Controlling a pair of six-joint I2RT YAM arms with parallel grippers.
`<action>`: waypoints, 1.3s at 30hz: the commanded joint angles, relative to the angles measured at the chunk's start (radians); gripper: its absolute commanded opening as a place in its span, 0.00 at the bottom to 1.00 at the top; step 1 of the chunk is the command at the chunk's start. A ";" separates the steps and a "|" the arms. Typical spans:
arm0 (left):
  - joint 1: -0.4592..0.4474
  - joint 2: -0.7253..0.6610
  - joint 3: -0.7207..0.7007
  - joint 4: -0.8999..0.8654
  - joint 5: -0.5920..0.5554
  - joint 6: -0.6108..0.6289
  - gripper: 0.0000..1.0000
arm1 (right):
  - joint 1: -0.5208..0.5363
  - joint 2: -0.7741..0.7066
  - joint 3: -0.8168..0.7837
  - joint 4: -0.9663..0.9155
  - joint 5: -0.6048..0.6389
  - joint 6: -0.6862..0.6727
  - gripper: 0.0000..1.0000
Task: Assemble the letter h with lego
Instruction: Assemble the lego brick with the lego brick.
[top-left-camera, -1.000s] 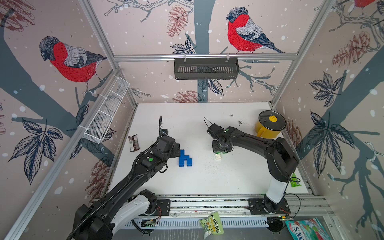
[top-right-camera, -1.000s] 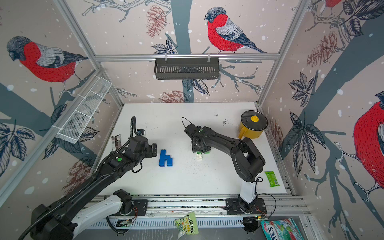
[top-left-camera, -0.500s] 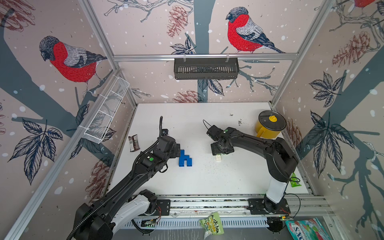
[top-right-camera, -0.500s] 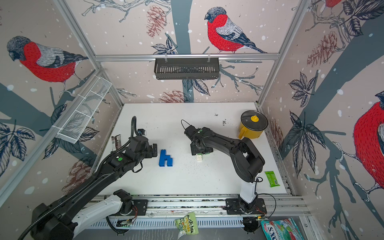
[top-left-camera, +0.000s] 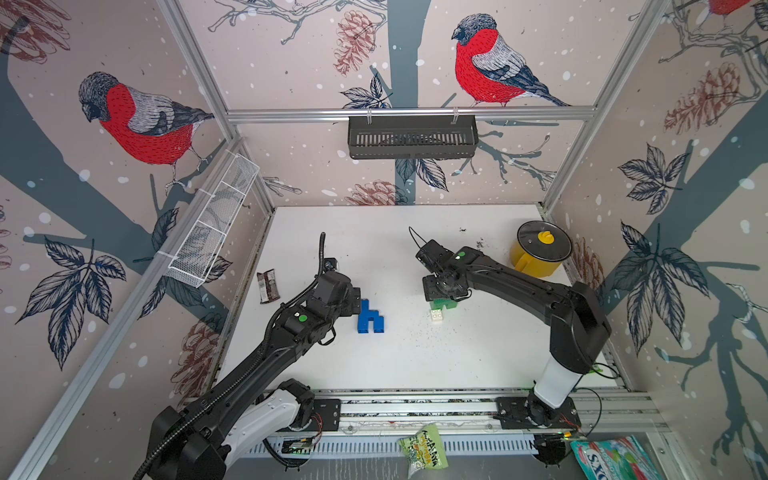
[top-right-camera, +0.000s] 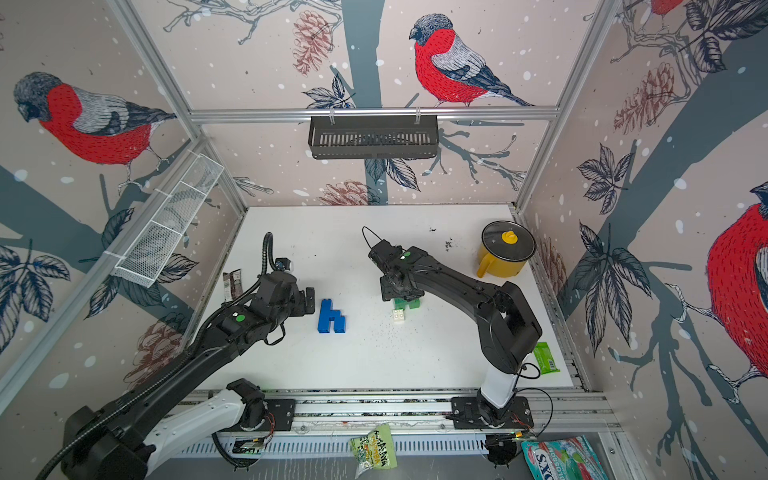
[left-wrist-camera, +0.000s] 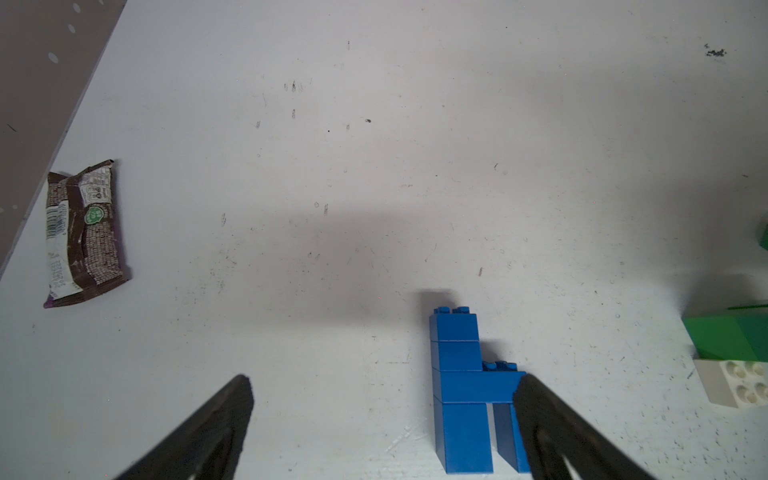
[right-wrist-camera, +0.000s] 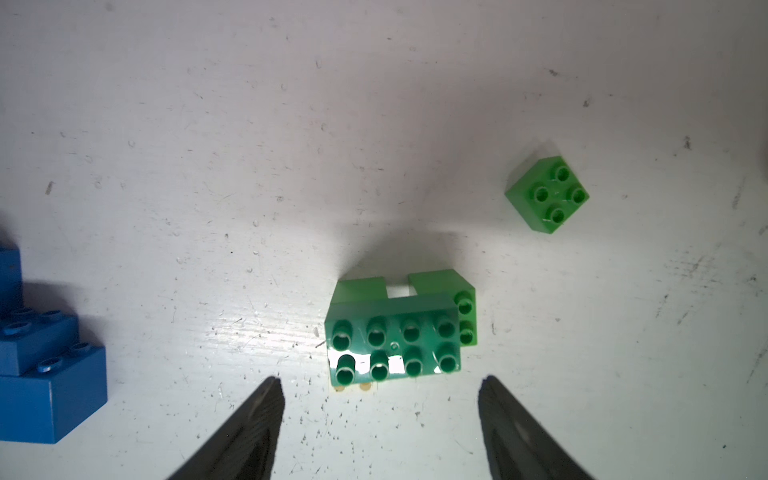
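Probably pre-grasp: right hand (right-wrist-camera: 381, 379) part-open, empty, green lego (right-wrist-camera: 395, 332) just ahead. Also empty: left hand (left-wrist-camera: 384, 377), wide open, blue h (left-wrist-camera: 457, 357) alongside.

Robot lab test cell. Boxed enclosure: aluminium frame (top-left-camera: 409, 113), bullfinch-print wall panels (top-left-camera: 137, 120). Left arm (top-left-camera: 266, 357) and right arm (top-left-camera: 519, 286) bolted to front rail (top-left-camera: 415, 409). Scuffed white surface (top-left-camera: 457, 357). Wire basket (top-left-camera: 212, 224) and black slotted rack (top-left-camera: 411, 137) hang on walls.
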 joint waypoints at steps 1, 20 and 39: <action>-0.002 -0.001 0.005 0.008 -0.015 0.000 0.98 | -0.001 -0.024 -0.016 -0.002 0.003 -0.002 0.70; -0.002 0.005 0.006 0.009 -0.015 0.001 0.98 | -0.027 -0.004 -0.073 0.059 -0.038 -0.021 0.45; -0.001 0.005 0.005 0.009 -0.010 0.000 0.98 | -0.025 0.025 -0.105 0.078 -0.045 0.007 0.44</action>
